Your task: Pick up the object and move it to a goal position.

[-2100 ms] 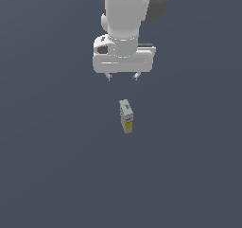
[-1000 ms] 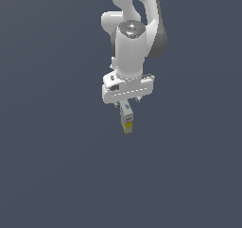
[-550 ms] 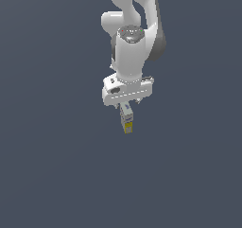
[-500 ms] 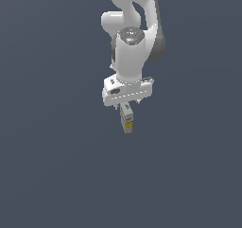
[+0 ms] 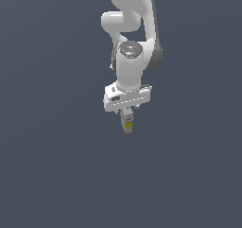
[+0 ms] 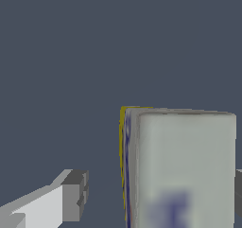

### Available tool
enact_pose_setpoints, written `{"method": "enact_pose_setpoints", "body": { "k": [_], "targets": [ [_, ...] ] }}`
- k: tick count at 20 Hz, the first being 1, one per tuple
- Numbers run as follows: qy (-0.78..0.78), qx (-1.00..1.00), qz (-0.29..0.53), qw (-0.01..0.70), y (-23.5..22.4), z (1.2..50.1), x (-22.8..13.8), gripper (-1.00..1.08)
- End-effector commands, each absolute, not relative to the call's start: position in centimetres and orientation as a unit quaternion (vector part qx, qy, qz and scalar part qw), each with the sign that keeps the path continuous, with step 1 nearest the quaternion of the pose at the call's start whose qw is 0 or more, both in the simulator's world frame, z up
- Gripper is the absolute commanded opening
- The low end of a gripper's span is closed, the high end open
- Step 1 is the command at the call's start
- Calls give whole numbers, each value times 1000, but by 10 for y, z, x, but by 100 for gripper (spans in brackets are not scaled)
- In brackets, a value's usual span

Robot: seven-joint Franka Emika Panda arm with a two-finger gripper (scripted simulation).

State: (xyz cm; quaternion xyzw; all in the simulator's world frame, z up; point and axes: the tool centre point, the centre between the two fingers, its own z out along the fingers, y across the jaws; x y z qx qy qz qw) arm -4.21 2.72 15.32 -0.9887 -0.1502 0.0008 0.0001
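The object (image 5: 127,124) is a small whitish-grey box with a yellow end, lying on the dark grey floor. It is partly hidden under my white gripper (image 5: 126,113), which has come down over it. In the wrist view the box (image 6: 184,170) fills the space between the fingers, with a blurred blue mark on it and a yellow edge. One fingertip (image 6: 75,201) stands clearly apart from the box's side. The other finger shows only at the frame's edge, close beside the box. The jaws are open and straddle the box.
The plain dark grey floor (image 5: 56,165) lies all around the box. The white arm (image 5: 130,57) rises above the gripper. No goal marker shows in either view.
The gripper has come down from above and behind the box to sit over it, sinking a little more in the last half second. The box has not moved.
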Motion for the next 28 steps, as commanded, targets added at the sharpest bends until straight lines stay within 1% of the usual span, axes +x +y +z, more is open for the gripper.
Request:
{"method": "enact_pose_setpoints", "body": {
  "k": [1, 14, 28],
  "targets": [
    [-150, -989, 0, 0, 27, 152, -41, -100],
    [-150, -989, 0, 0, 29, 153, -40, -100],
    [-150, -989, 0, 0, 61, 166, -9, -100]
  ]
}}
